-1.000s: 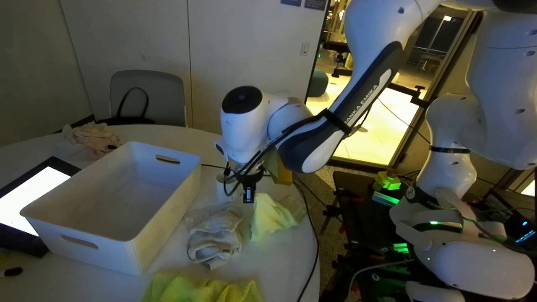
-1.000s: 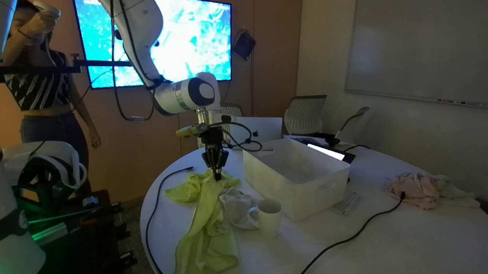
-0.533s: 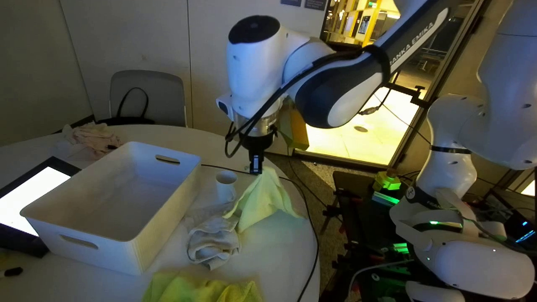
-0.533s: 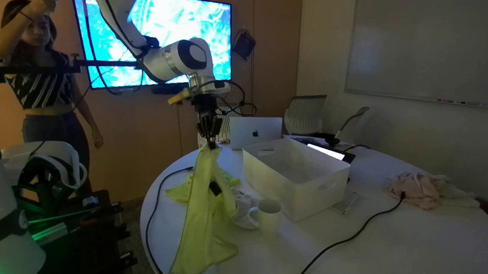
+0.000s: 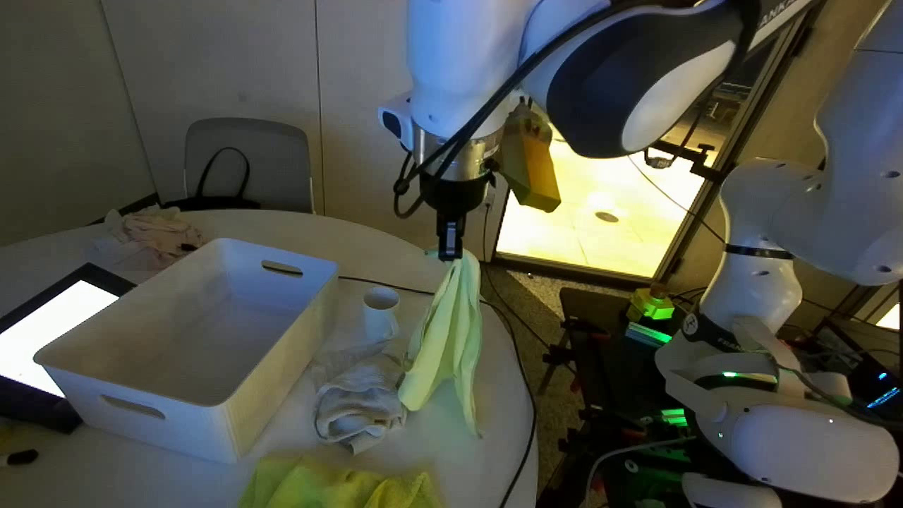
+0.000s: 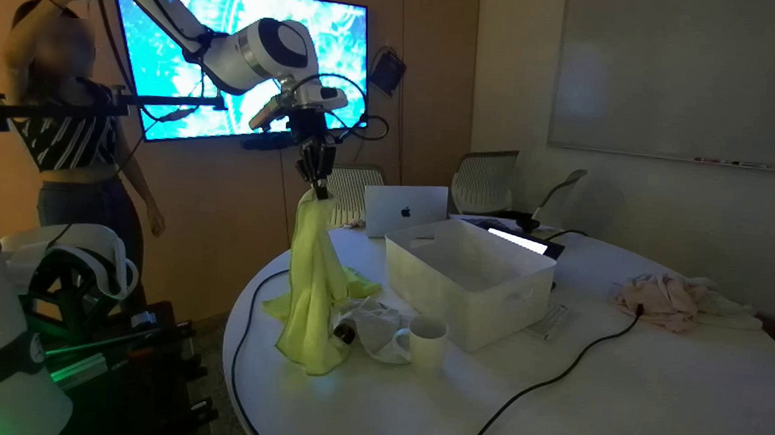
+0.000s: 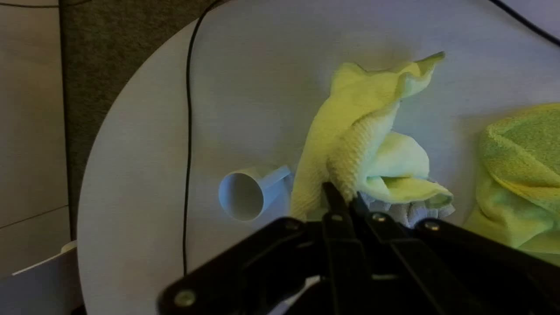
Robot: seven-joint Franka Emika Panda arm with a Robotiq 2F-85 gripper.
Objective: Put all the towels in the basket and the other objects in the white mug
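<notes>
**Low swing could topple the mug (image 6: pixel 428 348)**

The gripper (image 5: pixel 450 254) is pinching the top of a yellow-green towel (image 5: pixel 444 342), which hangs outside the basket (image 5: pixel 282 370). In an exterior view the mug and a grey towel (image 5: pixel 360 406) sit between it and the basket. Carried across low, the loose end would likely knock the mug over or drag the grey towel along; too little lift could leave it draped on the basket's wall. Only one end is gripped, so a snag might pull it free.

The count: three towels near the basket, including a second yellow-green towel (image 5: pixel 338 487) lying on the table (image 6: pixel 550 416); one basket; one mug; one small dark thing (image 6: pixel 344 334) by the grey towel, too dim to name; one pinkish cloth heap (image 6: pixel 665 302), its pieces uncountable.
</notes>
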